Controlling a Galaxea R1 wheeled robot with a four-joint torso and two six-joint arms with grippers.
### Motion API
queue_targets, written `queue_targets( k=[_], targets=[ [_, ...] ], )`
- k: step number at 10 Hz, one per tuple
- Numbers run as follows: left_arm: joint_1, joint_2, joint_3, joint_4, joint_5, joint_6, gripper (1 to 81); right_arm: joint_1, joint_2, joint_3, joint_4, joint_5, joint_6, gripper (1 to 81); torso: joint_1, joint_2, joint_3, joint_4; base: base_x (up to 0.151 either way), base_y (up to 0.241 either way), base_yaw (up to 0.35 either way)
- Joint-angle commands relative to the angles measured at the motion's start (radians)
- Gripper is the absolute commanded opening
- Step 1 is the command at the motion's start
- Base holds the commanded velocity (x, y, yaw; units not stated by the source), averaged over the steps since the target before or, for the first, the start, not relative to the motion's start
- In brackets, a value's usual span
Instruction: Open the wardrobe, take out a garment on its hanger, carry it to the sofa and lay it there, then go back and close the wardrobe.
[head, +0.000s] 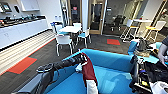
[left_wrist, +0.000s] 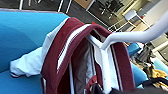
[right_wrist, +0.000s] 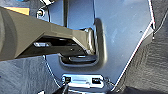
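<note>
My left arm reaches in from the lower left, and the left gripper (head: 81, 59) is shut on the hanger (left_wrist: 130, 36), a thin white one with its hook sticking out. The garment (head: 88, 71), a maroon jacket with white sleeves, hangs from it over the seat of the blue sofa (head: 112, 75). In the left wrist view the garment (left_wrist: 75, 50) is close up, its collar open around the hanger, and one white sleeve (left_wrist: 27, 65) rests on the sofa (left_wrist: 20, 30). My right arm (head: 136, 73) stays low at the right, beside the sofa.
A person's arm (head: 163, 51) shows at the right edge above bags and clutter on a second blue seat (head: 132, 46). Behind the sofa stand white chairs (head: 63, 41) and a white table (head: 70, 29). A counter (head: 22, 30) runs along the left wall.
</note>
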Motion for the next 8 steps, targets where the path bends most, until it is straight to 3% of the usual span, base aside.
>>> queue_targets(
  k=[1, 3, 4, 5, 6, 8],
  targets=[
    [-0.160, -0.073, 0.013, 0.047, -0.007, 0.005, 1.0, 0.009, -0.007, 0.005, -0.014, -0.056, -0.004, 81.1, 0.000, 0.000, 0.000, 0.091, 0.000, 0.000, 0.000],
    [-0.119, -0.116, 0.032, 0.077, -0.009, 0.005, 1.0, 0.009, -0.007, 0.005, -0.015, -0.056, -0.004, 81.1, 0.000, 0.000, 0.000, 0.160, 0.000, 0.000, 0.000],
    [-0.091, -0.134, 0.060, 0.098, -0.009, 0.005, 1.0, 0.012, -0.007, 0.005, -0.014, -0.056, -0.004, 81.1, 0.000, 0.000, 0.000, 0.099, 0.000, 0.000, 0.000],
    [-0.063, -0.148, 0.091, 0.131, -0.009, 0.005, 1.0, 0.012, -0.007, 0.005, -0.014, -0.056, -0.004, 81.1, 0.000, 0.000, 0.000, 0.129, 0.000, 0.000, 0.000],
    [-0.031, -0.163, 0.123, 0.173, -0.007, 0.005, 1.0, 0.015, -0.007, 0.005, -0.014, -0.058, -0.004, 81.1, 0.000, 0.000, 0.000, 0.147, 0.000, 0.000, 0.000],
    [0.023, -0.180, 0.128, 0.213, -0.009, 0.005, 1.0, 0.017, -0.003, 0.005, -0.014, -0.058, -0.004, 81.1, 0.000, 0.000, 0.000, 0.151, 0.000, 0.000, 0.000]
  ],
)
